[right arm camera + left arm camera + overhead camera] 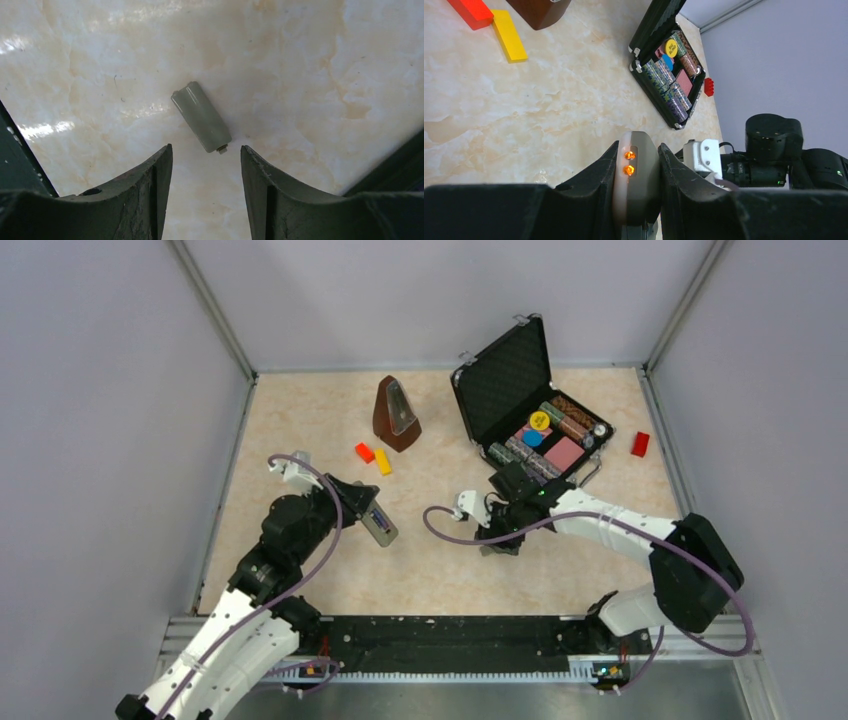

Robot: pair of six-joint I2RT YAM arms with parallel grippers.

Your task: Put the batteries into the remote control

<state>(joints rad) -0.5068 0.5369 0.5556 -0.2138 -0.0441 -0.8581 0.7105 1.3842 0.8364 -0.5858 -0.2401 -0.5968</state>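
Grey-backed remote control sits clamped in the left pincer; a grey battery lies flat on the table.

Robot test cell, laboratory type. Enclosure: plain grey wall panels on three sides, joined by aluminium corner posts. Marble-pattern counter. Black mounting rail along the bottom of the frame, carrying a cabled left arm and right arm. Unrelated props on the counter: metronome, open chip case, coloured blocks.
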